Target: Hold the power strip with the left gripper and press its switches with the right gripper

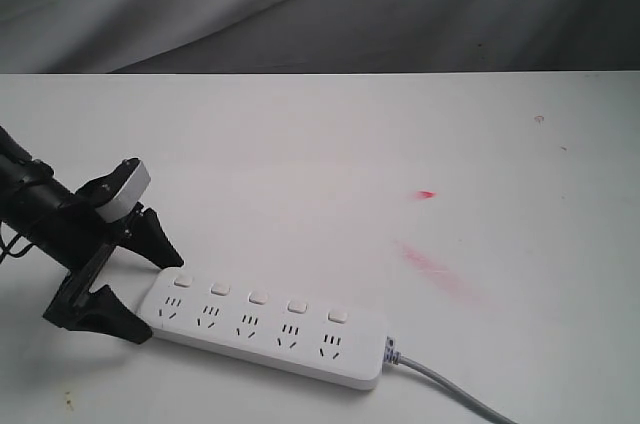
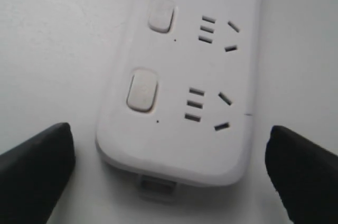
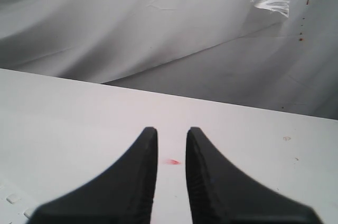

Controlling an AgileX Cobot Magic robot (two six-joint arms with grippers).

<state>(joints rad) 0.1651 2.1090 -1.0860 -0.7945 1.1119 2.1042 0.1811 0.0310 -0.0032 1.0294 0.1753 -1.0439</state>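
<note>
The power strip (image 1: 265, 329) lies flat on the table (image 1: 330, 144), its cordless end between the spread, unclenched fingers of the left gripper (image 1: 158, 299). I judge it should close squarely on both long edges. That arm reaches in low, touching neither edge. The right gripper (image 3: 171, 130) hovers above the table, narrowly parted and empty, away from the switches (image 1: 257, 297).
</note>
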